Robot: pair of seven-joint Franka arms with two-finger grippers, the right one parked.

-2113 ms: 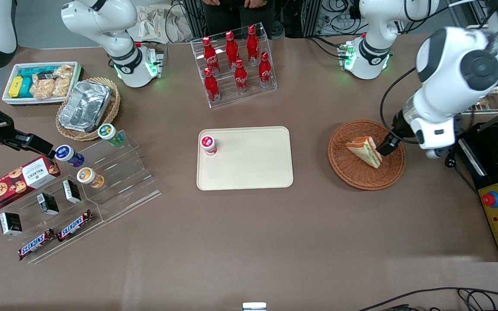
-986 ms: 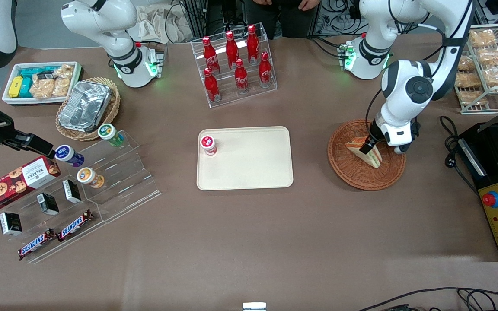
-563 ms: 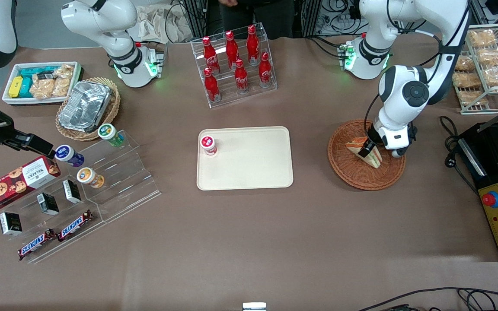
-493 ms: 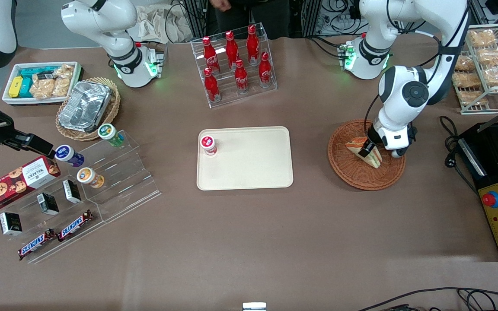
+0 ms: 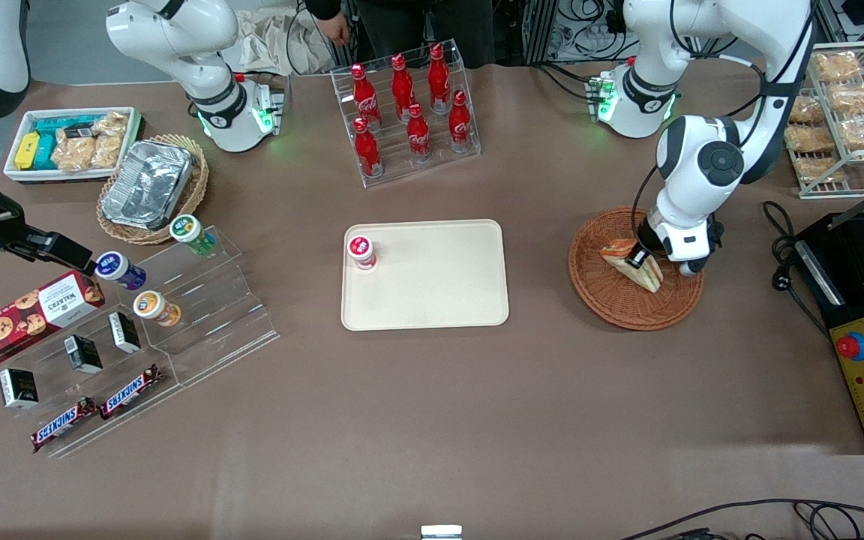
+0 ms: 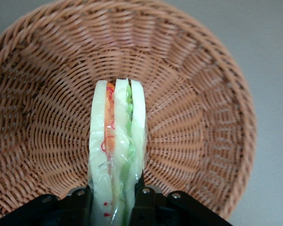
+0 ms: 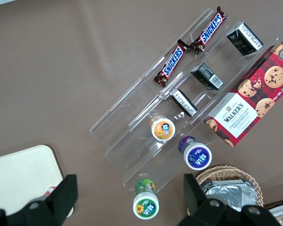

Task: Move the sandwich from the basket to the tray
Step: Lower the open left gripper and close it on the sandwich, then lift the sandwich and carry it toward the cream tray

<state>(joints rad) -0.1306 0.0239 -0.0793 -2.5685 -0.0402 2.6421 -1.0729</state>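
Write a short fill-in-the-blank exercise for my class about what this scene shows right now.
1. The sandwich lies in the ____.
2. The gripper has one of its fingers on each side of the ____.
3. On the tray stands a small jar with a ____ lid.
4. The rack nearest the tray holds red ____.

Missing words: basket; sandwich; red; bottles

Two chocolate bars (image 7: 190, 48) on the clear stepped stand read "SNICKERS" — dark brown wrappers' lettering in blue and white, plain in both the front and right wrist views. The red tartan cookie box (image 7: 247, 110) beside the stand reads "WALKERS", with smaller lines beneath too small to make out. The red bottles (image 5: 409, 112) in the clear rack carry white script — the Coca-Cola lettering. Lids of the small cups bear logos too small to read.
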